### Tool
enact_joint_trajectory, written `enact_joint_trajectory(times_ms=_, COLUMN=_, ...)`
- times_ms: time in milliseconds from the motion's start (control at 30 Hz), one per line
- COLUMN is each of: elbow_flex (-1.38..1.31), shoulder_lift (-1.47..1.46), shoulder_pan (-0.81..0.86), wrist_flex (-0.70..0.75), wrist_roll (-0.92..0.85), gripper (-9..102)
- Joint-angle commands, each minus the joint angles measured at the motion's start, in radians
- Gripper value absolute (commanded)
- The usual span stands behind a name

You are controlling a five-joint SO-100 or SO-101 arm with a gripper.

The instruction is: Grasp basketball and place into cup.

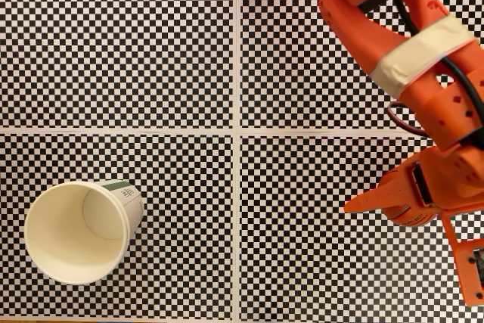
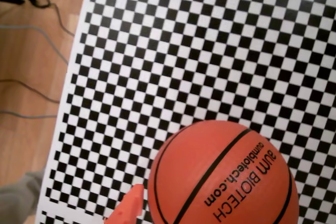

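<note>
Across the basketball (image 2: 223, 174) runs "AUM BIOTECH aumbiotech.com"; whether the gripper (image 1: 378, 200) is pinching it, I cannot tell.

Checkered table (image 1: 302, 73) bearing cup (image 1: 79, 232), basketball (image 2: 223, 177)

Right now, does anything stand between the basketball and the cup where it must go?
Nothing visible does. In the fixed view, only the flat checkered mat lies between the basketball on the right and the cup on the left.

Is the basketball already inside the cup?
No. In the fixed view the cup holds nothing, and the basketball sits by the gripper in the wrist view.
</note>
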Motion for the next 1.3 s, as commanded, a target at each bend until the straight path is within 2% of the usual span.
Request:
enact_joint_trajectory(times_ms=0, elbow_flex=-0.249, shoulder_lift=0.003, shoulder_pan=0.008, wrist_flex=-0.017, wrist_roll=0.008, gripper=67)
enact_joint_trajectory(times_ms=467, elbow_flex=-0.249, shoulder_lift=-0.011, shoulder_pan=0.002, wrist_flex=-0.035, wrist_roll=0.041, gripper=60)
enact_joint_trajectory(times_ms=1267, elbow_flex=-0.247, shoulder_lift=-0.003, shoulder_pan=0.006, wrist_flex=-0.015, wrist_roll=0.078, gripper=30)
